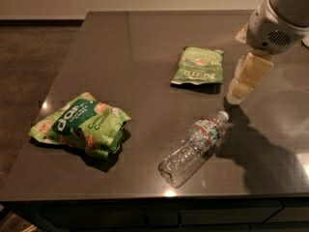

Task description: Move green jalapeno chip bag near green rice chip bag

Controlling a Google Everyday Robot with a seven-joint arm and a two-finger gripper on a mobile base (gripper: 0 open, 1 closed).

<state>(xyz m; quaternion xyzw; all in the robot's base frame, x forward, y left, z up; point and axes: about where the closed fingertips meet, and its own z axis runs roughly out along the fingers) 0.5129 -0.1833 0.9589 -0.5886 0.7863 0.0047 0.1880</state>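
The green jalapeno chip bag [198,65], small, flat and pale olive-green, lies on the dark table [135,42] right of centre, towards the back. The green rice chip bag [79,124], larger, puffy and bright green with white lettering, lies at the front left. My gripper [244,81], cream-coloured under a white arm [280,18], hangs just right of the jalapeno bag, well above the tabletop and apart from the bag. It holds nothing that I can see.
An empty clear plastic water bottle [193,146] lies on its side at the front, between the two bags and below my gripper. The table's front edge [154,195] is near the bottle. Carpet floor [29,71] lies to the left.
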